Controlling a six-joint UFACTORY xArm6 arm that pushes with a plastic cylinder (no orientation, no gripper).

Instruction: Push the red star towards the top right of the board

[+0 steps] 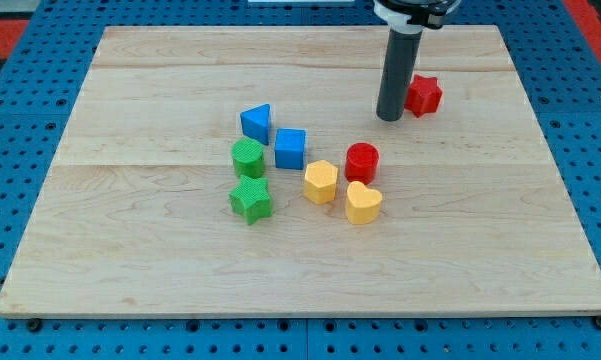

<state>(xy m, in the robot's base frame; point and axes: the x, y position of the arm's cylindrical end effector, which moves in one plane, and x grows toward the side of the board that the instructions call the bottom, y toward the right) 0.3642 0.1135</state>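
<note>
My tip (390, 117) is a bare dark rod with no claw to stand wide, narrow or holding, and it sits at the red star (423, 95)'s eight o'clock, seemingly touching it, though the rod hides the star's left edge. The star lies toward two o'clock of the wooden board (130, 260)'s centre, apart from the other blocks. Those cluster mid-board: a blue triangle (257, 123) at eleven o'clock of a blue cube (290, 149), a green cylinder (247, 158) above a green star (250, 199), and a red cylinder (361, 161) with a yellow hexagon (321, 182) and yellow heart (363, 202) below it.
</note>
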